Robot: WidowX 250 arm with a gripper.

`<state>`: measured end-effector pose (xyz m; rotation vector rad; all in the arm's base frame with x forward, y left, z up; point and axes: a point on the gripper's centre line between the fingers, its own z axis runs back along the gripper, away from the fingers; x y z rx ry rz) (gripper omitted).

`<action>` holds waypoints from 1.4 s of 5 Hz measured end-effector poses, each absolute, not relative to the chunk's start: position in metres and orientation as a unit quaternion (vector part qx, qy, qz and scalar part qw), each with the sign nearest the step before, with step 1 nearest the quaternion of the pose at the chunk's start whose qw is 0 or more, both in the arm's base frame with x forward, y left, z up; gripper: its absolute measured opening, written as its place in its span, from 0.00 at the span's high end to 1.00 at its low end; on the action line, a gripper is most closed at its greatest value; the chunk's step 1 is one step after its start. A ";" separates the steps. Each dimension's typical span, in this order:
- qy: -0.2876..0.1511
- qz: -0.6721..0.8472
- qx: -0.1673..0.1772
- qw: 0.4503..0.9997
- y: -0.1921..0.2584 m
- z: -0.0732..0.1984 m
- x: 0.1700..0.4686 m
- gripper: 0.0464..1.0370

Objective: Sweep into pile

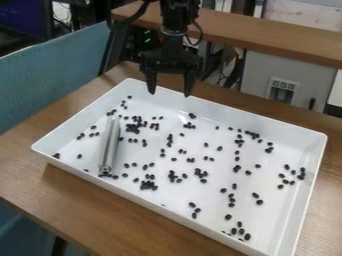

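Toward the left end of the white tray [306, 195], a grey metal bar [109, 145] lies on the tray floor among scattered black beans [133, 128]. Its long axis runs nearly straight up and down the view, leaning slightly right at the top: the far end points roughly toward the tray's top corner, and the near end sits close to the lower long wall, with a few beans just beside it. The arm [175, 20] comes in from the top edge and hangs down upright. Its gripper [170, 94] is over the tray's far rim, well apart from the bar, fingers pointing down and spread wide with nothing between them. The tray rests on a wooden table [80, 195].
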<state>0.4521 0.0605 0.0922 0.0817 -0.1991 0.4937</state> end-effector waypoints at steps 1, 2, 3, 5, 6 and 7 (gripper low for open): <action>-0.074 0.242 0.043 0.967 0.060 0.072 0.447 0.04; -0.061 0.230 0.037 0.971 0.063 0.063 0.417 0.04; -0.068 0.237 0.045 0.968 0.078 0.079 0.394 0.04; -0.063 0.268 0.072 0.959 0.093 0.067 0.358 0.04; -0.068 0.273 0.081 0.956 0.097 0.061 0.355 0.04; -0.079 0.288 0.064 0.952 0.109 0.048 0.349 0.04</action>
